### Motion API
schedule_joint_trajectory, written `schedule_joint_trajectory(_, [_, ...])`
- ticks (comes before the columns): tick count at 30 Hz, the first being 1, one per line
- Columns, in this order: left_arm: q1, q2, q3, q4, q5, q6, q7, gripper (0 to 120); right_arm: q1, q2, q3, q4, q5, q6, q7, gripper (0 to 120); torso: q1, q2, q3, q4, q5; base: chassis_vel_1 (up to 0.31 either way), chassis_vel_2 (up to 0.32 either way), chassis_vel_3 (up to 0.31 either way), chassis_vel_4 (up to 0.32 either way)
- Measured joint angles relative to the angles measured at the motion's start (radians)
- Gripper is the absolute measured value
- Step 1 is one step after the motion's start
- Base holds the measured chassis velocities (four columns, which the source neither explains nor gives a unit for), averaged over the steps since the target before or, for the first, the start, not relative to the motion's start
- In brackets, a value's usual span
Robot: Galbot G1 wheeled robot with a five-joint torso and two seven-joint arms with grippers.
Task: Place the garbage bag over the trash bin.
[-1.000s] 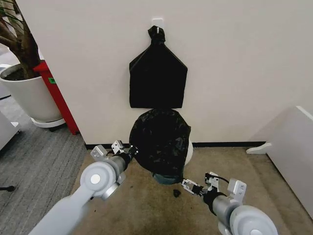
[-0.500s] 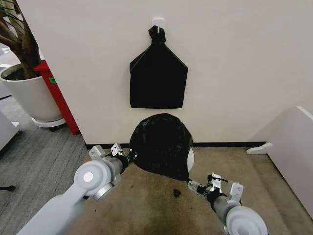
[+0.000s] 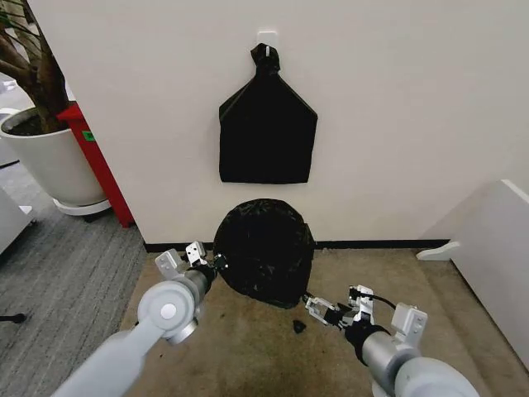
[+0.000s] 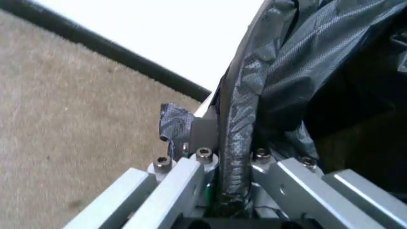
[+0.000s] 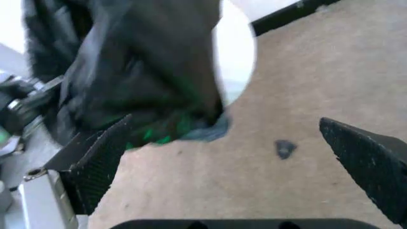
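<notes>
**A:** While both arms sit low at the wall, where's the garbage bag (image 3: pixel 264 248)?

**B:** On the floor against the wall, directly under the flat black bundle (image 3: pixel 267 124) hanging from the wall hook (image 3: pixel 266 37). It's held open at the trash bin (image 5: pixel 237 52): open mouth up, long axis roughly vertical, loose edge reaching down to the carpet (image 3: pixel 248 339).

**A:** Bin visible?

**B:** Barely. In the head view the bag covers it completely. The right wrist view shows a curved white patch of bin wall past the bag's edge. Can't see inside the bin.

**A:** Left gripper (image 3: pixel 207 262)?

**B:** At the bag's left edge. The left wrist view shows a bunched fold of bag film running between the two fingers, which are closed onto it.

**A:** Right gripper (image 3: pixel 324 312)?

**B:** Low in front of the bag's lower right edge, just beside it. Its jaws are spread wide with carpet showing between them, gripping nothing.

**A:** Anything else on the floor?

**B:** A small dark scrap (image 3: pixel 297 326) on the carpet, just left of the right gripper. A large white plant pot (image 3: pixel 45 161) stands far left beside a red post (image 3: pixel 99 161).
</notes>
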Motion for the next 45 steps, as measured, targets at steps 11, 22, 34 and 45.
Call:
schedule_joint_trajectory(11, [0.089,0.083,-0.004,0.101,0.394,-0.133,0.525,0,0.067,-0.149,0.476,0.001,0.505,-0.121,-0.251,100,0.0,0.0,0.0,0.0007,0.0003,0.0,0.0,0.0,0.0])
schedule_joint_trajectory(22, [0.058,0.132,-0.003,0.145,0.534,-0.25,0.83,0,0.32,-0.25,0.349,-0.265,0.573,-0.267,-0.629,100,0.0,0.0,0.0,0.0007,0.0,0.0,0.0,0.0,0.0])
schedule_joint_trajectory(34, [0.065,0.145,-0.009,0.123,0.55,-0.257,0.853,0,0.365,-0.252,0.282,-0.366,0.51,-0.285,-0.613,100,0.0,0.0,0.0,0.0001,0.0001,0.0,0.0,0.0,0.0])
schedule_joint_trajectory(45, [0.06,0.147,-0.008,0.107,0.513,-0.239,0.829,0,0.346,-0.246,0.268,-0.373,0.479,-0.284,-0.569,100,0.0,0.0,0.0,0.0002,-0.0001,0.0,0.0,0.0,0.0])
